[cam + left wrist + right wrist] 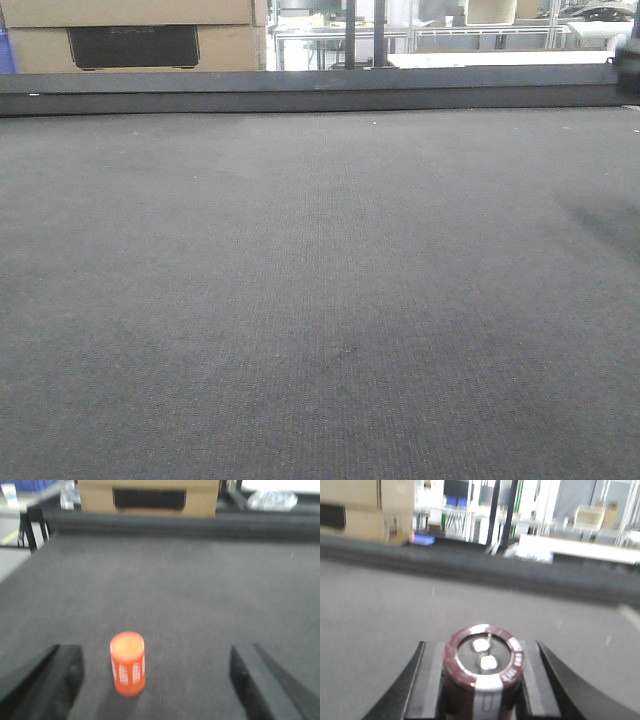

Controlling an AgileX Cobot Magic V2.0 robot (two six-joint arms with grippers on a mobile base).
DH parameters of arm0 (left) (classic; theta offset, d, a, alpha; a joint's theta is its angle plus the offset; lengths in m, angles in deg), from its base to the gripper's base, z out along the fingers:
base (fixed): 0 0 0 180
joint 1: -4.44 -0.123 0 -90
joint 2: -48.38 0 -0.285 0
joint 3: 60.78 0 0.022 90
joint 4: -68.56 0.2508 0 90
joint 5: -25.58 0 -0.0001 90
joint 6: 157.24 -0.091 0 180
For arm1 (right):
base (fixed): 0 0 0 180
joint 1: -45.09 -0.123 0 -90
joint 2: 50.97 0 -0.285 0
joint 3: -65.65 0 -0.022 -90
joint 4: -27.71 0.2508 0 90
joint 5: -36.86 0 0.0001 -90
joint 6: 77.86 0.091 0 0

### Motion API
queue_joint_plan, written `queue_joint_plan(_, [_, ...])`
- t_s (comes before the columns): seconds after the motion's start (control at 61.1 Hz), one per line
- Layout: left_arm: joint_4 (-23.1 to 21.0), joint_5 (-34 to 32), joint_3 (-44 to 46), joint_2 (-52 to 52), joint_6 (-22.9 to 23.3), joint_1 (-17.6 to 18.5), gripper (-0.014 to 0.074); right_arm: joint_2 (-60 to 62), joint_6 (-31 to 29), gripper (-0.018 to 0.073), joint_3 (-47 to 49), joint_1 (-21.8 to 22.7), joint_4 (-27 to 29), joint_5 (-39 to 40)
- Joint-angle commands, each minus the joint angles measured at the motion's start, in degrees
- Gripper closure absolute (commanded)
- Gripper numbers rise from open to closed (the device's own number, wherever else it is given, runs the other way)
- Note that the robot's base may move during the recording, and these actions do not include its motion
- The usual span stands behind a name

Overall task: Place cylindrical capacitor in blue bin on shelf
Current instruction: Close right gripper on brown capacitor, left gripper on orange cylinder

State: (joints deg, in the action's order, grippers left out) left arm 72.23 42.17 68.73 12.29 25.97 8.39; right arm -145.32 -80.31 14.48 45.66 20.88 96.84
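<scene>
In the right wrist view my right gripper (482, 677) is shut on the cylindrical capacitor (484, 672), a stubby dark brown cylinder with a white stripe and two shiny terminals on its upper end. It is held above the grey mat (395, 610). In the left wrist view my left gripper (157, 680) is open, its fingers (47, 680) wide apart on either side of an orange cylinder with white marks (128, 663) standing upright on the mat, nearer the left finger. A blue bin (424, 540) shows far off. No steel shelf with roller tracks is clearly visible. Part of my right gripper shows at the right edge of the front view.
A raised dark edge (300, 92) bounds the mat at the far side. Cardboard boxes (130, 35) stand behind it at the left. A metal-framed bench and dark posts (360, 35) are farther back. A white table (580, 550) is behind at right.
</scene>
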Motion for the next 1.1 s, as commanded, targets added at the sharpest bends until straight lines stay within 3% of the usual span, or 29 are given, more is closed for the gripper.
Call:
queue_joint_plan(0.0, [-0.8, -8.9, -4.7, -2.4, 0.0, 0.4, -0.0018, 6.3, -0.1, 0.0657, -0.4, 0.3, -0.8, -3.9])
queue_joint_plan(0.327, [-3.7, -35.7, -15.0, -19.8, 0.0, 0.4, -0.0005, 20.8, -0.1, 0.0657, -0.4, 0.3, -0.9, -15.4])
queue_joint_plan(0.458, [-9.6, -47.1, -14.9, -32.0, 0.0, 0.4, -0.0005, 23.1, -0.1, 0.0657, -0.4, 0.3, -0.9, -18.5])
queue_joint_plan(0.54, [-10.0, -52.8, -13.9, -39.6, 0.0, 0.4, -0.0005, 24.5, -0.1, 0.0657, -0.4, 0.3, -0.9, -20.0])
queue_joint_plan(0.753, [-10.0, -56.8, -8.6, -54.5, 0.0, 0.4, -0.0005, 27.2, -0.1, 0.0657, -0.4, 0.3, -0.9, -22.1])
queue_joint_plan(1.08, [-12.8, -59.5, -1.5, -62.9, -0.3, -0.3, -0.0005, 28.6, -0.1, 0.0657, -0.4, 0.3, -0.9, -24.0])
